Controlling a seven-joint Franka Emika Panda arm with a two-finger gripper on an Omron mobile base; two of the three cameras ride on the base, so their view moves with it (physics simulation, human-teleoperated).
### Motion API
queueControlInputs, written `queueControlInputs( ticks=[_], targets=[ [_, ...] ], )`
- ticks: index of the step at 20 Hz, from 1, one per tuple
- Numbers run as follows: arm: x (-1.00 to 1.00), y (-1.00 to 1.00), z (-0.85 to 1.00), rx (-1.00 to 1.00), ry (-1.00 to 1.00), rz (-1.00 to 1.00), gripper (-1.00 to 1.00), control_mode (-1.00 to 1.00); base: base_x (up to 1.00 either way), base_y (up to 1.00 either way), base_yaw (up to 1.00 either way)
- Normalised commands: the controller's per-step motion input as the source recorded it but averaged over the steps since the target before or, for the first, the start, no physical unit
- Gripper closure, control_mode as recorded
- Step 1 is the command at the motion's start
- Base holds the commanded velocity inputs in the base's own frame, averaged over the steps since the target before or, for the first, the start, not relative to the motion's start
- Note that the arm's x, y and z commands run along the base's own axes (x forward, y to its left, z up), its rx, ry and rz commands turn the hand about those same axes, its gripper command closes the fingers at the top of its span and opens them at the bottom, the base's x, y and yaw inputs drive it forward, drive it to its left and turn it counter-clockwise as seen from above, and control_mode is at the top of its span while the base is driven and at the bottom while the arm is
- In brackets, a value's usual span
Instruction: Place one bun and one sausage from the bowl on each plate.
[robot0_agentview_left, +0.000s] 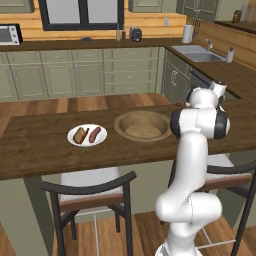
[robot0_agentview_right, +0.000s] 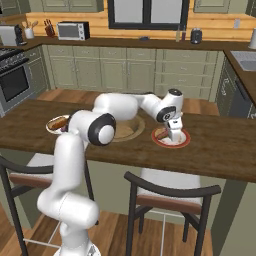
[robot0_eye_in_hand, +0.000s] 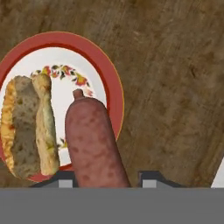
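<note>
Sausage (robot0_eye_in_hand: 94, 140) in the robot's hand (robot0_eye_in_hand: 105, 181), its lower end pinched between the two dark finger tips, hangs over the red-rimmed plate (robot0_eye_in_hand: 111, 83) with its free end pointing across the plate's flowered white centre. A split bun (robot0_eye_in_hand: 28, 127) already lies on that plate, just beside the sausage and roughly parallel to it. Whether the sausage touches the plate cannot be told from the hand view.

From the right base view the hand (robot0_agentview_right: 174, 134) is low over the same plate (robot0_agentview_right: 185, 142), which sits on the wooden table (robot0_agentview_right: 220, 145) to the right of the wooden bowl (robot0_agentview_right: 139, 127). On the far side of the bowl (robot0_agentview_left: 142, 125), the plain white plate (robot0_agentview_left: 87, 135) carries a bun (robot0_agentview_left: 80, 135) and a sausage (robot0_agentview_left: 95, 134) side by side, so that serving looks complete. The bowl appears to hold nothing more, though part of it is hidden behind the arm.

By the look of things the task is nearly finished: one plate is served, the other lacks only this sausage, which has yet to be released and the hand lifted clear.
</note>
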Motion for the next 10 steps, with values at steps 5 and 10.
queueControlInputs(
  ticks=[5, 10],
  targets=[
    [0.36, -0.1, -0.4, 0.07, 0.0, -0.24, 1.0, -1.0, 0.0, 0.0, 0.0],
    [0.24, -0.14, -0.44, 0.01, 0.0, -0.13, 1.0, -1.0, 0.0, 0.0, 0.0]
  ],
)
